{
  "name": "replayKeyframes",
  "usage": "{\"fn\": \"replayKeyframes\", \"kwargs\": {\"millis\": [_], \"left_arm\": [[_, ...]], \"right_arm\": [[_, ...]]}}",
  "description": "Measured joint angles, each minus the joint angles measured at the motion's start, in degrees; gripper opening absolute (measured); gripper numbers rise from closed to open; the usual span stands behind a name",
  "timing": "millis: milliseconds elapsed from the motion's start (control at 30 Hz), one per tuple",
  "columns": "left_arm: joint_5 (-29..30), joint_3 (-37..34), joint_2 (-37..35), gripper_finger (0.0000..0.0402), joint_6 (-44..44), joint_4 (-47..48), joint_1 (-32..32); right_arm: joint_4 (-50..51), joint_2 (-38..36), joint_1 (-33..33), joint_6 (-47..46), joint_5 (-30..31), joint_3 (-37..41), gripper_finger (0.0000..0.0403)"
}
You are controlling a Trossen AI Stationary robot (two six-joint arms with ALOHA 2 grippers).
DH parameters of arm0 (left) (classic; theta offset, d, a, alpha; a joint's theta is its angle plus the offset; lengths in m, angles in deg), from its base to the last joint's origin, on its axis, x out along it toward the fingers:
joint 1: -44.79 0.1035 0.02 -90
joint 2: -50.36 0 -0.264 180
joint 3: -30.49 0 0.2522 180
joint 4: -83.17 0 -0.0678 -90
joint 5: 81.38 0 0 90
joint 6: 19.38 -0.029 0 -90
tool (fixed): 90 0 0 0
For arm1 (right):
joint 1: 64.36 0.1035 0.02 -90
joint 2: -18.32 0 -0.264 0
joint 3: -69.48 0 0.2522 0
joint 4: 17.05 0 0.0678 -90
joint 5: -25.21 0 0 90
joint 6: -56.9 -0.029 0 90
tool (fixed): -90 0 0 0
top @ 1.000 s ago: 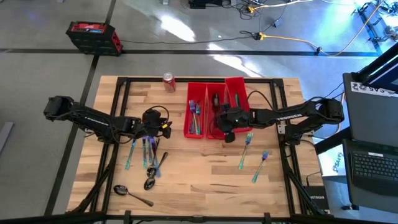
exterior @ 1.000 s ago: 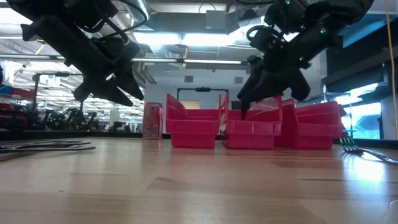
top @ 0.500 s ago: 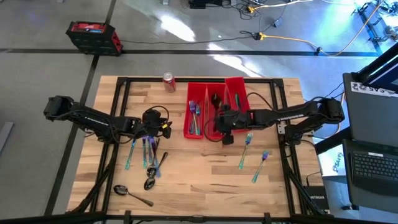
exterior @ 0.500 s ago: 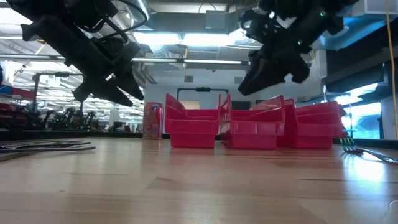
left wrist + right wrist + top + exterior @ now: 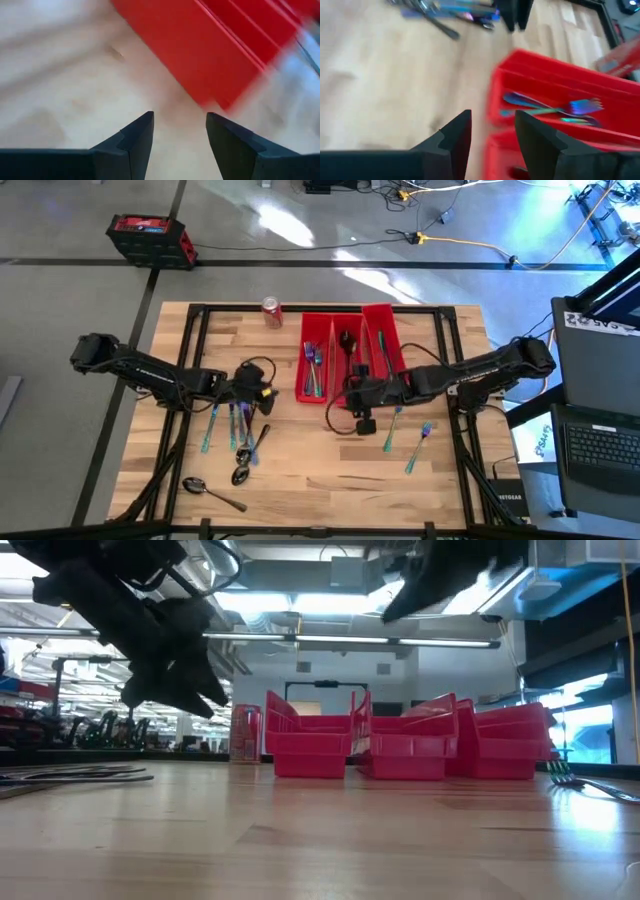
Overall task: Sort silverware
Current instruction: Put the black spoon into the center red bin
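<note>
Wooden table (image 5: 320, 470), no legible writing.

My wooden table (image 5: 320, 470) carries red bins (image 5: 345, 355) and a soda can (image 5: 271, 311) at upper centre, with loose silverware (image 5: 238, 430) at lower left and right.

I can't read any text from here. The can (image 5: 271, 310) by the bench's far edge has white markings too small to make out, the red-topped case (image 5: 150, 238) on the floor shows only a pale blur on its lid, and lettering on the right arm (image 5: 470, 370) is illegible
</note>
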State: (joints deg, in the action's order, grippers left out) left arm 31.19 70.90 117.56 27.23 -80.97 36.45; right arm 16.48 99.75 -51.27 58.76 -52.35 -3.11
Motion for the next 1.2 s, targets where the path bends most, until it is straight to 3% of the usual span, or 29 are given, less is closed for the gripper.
{"fn": "replayKeyframes", "kwargs": {"millis": [67, 233, 333, 567, 733, 967, 1200], "left_arm": [[-4.7, 0.0, 0.0, 0.017, -0.97, 0.23, -2.0], [-8.49, 0.0, 0.13, 0.017, -1.41, 0.42, -8.74], [-13.69, 0.0, 0.13, 0.017, -2.07, 0.4, -12.54], [-21.41, 0.0, 0.15, 0.017, 6.92, 0.41, -23.57], [-20.9, 0.0, 0.15, 0.017, 10.27, 0.82, -33.12], [-18.96, 0.02, 0.23, 0.017, 23.01, 5.77, -47.39], [-20.35, 0.02, 0.24, 0.017, 35.78, 9.47, -56.13]], "right_arm": [[-2.65, 0.35, 1.6, -3.77, 0.0, 0.0, 0.0136], [-10.92, 3.85, 4.52, -6.54, 0.01, 0.0, 0.0136], [-16.51, 7.12, 5.98, -7.5, 0.0, 0.02, 0.0136], [-27.5, 14.69, 8.53, -9.06, 0.02, 0.07, 0.0136], [-32.74, 17.34, 9.56, -7.53, 0.0, 0.07, 0.0136], [-33.46, 17.57, 9.5, -9.43, 1.05, 0.07, 0.0136], [-33.37, 17.57, 9.43, -9.37, 1.07, -0.66, 0.0136]]}}
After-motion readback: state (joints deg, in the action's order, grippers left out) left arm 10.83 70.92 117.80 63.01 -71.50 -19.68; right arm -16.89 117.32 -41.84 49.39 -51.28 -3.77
